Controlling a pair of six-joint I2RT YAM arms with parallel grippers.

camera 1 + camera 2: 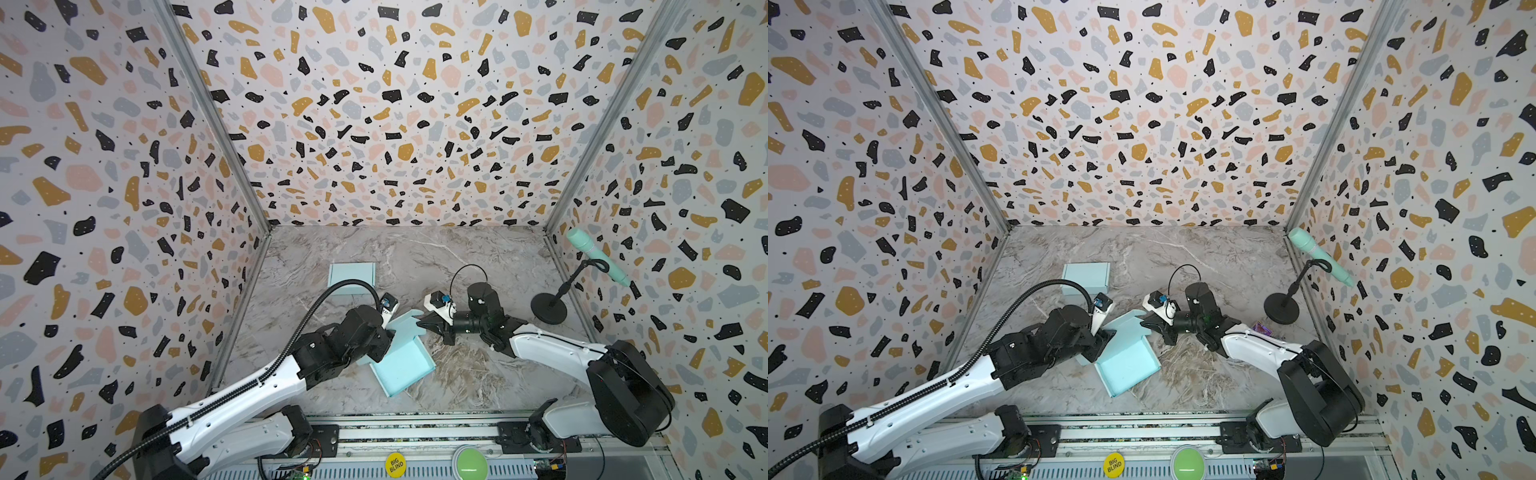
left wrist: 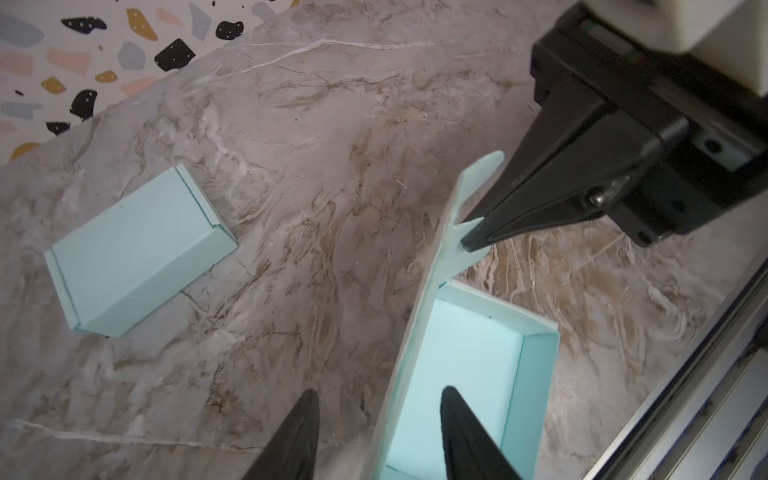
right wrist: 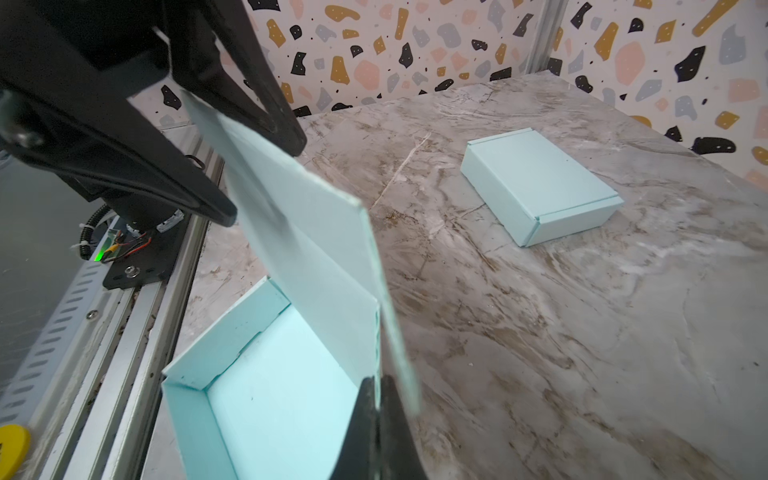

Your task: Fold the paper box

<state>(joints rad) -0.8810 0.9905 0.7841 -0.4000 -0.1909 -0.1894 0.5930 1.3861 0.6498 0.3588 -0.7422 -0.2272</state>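
The light blue paper box (image 1: 405,368) lies open at the table's front middle, its tray (image 2: 465,361) flat and its lid panel (image 3: 307,232) raised on edge. My right gripper (image 3: 376,384) is shut on a side tab of that lid, which also shows in the left wrist view (image 2: 471,245) and in both top views (image 1: 420,326) (image 1: 1144,325). My left gripper (image 2: 379,397) is open. It straddles the lid's upper edge, one finger (image 2: 305,419) outside over the table and the other finger (image 2: 457,419) over the tray. In a top view the left gripper (image 1: 386,334) sits at the lid's left side.
A second, closed blue box (image 1: 352,278) (image 3: 540,183) rests farther back left. A mint microphone (image 1: 594,255) on a black stand (image 1: 548,307) stands at the right wall. The metal rail (image 1: 415,432) with a yellow button (image 1: 395,464) and a green button (image 1: 471,463) runs along the front edge.
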